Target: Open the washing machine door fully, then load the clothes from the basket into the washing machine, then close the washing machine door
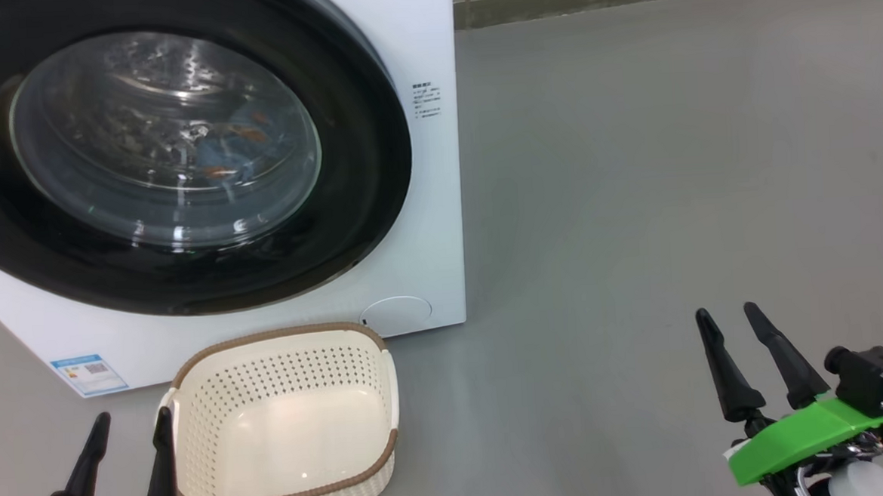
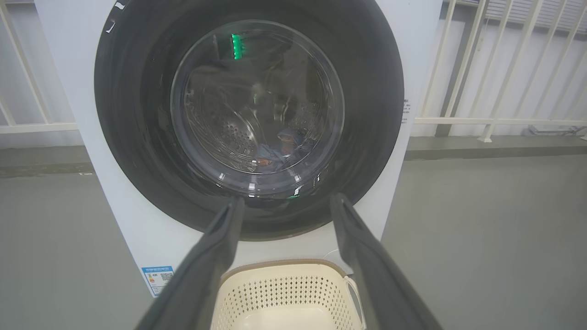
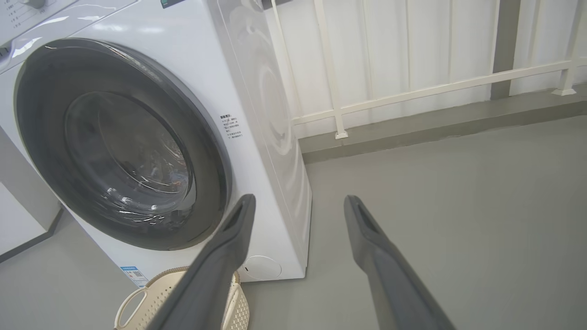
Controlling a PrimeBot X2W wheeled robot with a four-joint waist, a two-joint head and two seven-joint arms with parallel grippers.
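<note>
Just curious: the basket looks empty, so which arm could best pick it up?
Probably left. The left pincer, open, stands right beside the basket, which shows between its fingers in the left wrist view; the right pincer, also open, is off over bare floor.

This looks like a bare indoor laundry test or demo area. A white front-loading washing machine [image 3: 257,91] stands free on a smooth, plain grey floor [image 1: 671,153], with a blue energy label [image 1: 89,374] on its lower left corner and a small cream basket [image 1: 289,369] on the floor just in front of it. At the far side, behind the machine and off to its right, a low grey kerb [image 3: 435,123] carries a white railing [image 2: 504,121] of slim bars, set before plain white wall panels [image 3: 412,46].
</note>
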